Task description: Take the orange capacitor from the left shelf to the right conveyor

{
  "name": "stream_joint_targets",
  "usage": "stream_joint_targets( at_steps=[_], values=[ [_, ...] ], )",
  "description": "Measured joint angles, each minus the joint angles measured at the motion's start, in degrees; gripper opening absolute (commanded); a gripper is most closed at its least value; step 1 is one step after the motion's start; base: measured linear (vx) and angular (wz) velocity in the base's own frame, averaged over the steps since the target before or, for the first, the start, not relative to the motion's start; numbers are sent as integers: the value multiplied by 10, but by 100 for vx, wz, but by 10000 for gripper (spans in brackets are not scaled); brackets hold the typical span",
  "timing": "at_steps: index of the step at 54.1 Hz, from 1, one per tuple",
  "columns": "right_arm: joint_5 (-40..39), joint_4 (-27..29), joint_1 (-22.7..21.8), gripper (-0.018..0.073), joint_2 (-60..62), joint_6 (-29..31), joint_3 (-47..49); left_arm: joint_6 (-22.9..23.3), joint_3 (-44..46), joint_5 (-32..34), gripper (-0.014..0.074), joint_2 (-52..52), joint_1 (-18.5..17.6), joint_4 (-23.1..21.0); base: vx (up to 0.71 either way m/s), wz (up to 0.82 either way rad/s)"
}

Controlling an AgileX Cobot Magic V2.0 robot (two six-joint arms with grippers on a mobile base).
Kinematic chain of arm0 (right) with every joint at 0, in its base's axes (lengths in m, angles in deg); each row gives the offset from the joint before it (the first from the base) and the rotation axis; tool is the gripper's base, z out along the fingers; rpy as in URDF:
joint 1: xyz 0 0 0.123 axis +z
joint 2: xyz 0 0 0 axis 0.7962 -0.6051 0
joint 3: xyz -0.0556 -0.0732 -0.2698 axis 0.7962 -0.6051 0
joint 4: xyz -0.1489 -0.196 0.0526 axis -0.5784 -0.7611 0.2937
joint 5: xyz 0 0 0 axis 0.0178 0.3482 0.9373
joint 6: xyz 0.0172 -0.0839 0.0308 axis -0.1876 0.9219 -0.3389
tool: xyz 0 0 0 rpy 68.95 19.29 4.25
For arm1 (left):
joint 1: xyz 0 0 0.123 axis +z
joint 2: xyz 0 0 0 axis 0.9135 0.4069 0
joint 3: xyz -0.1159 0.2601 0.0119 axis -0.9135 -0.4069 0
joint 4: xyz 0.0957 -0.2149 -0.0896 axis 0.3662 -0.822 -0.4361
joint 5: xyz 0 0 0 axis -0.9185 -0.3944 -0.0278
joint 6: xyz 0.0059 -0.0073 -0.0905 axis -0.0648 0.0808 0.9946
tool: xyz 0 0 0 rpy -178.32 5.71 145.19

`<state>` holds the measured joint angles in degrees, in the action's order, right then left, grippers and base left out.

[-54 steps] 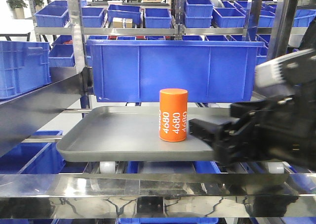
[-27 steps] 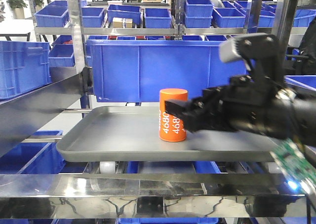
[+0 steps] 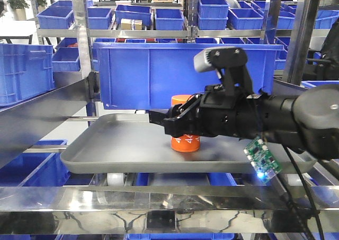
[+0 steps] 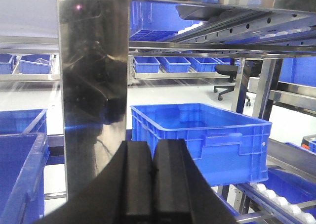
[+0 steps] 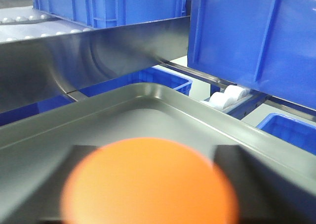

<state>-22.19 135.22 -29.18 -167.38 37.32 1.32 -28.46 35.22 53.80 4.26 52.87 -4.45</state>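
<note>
Right end effector has advanced from the right edge of the grey tray within 1 s. It now straddles the orange capacitor, which stands upright on that tray in the left shelf; whether the fingers clamp it cannot be told. Left end effector has its fingers together; judged status: idle.

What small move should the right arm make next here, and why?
Probably close the right gripper: its fingers stand on either side of the middle of the orange capacitor, which stands upright on the grey tray, so it seems placed for a grasp.
</note>
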Motion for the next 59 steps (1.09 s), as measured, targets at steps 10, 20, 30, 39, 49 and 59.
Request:
stream_joint_targets(
  at_steps=[10, 20, 30, 39, 49, 59],
  values=[
    [0, 1, 0, -13, 10, 32, 0, 0, 0, 0, -6, 0, 0, 0, 0, 0],
    [1, -48, 0, -8, 76, 41, 0, 0, 0, 0, -6, 0, 0, 0, 0, 0],
    [35, -214, 0, -8, 195, -82, 1, 0, 0, 0, -6, 0, 0, 0, 0, 0],
    [129, -439, 0, -8, 297, -306, -5, 0, 0, 0, -6, 0, 0, 0, 0, 0],
    [151, -604, 0, -8, 419, -449, -109, 0, 0, 0, -6, 0, 0, 0, 0, 0],
    [101, -637, 0, -8, 550, -507, -259, 0, 0, 0, -6, 0, 0, 0, 0, 0]
  ],
)
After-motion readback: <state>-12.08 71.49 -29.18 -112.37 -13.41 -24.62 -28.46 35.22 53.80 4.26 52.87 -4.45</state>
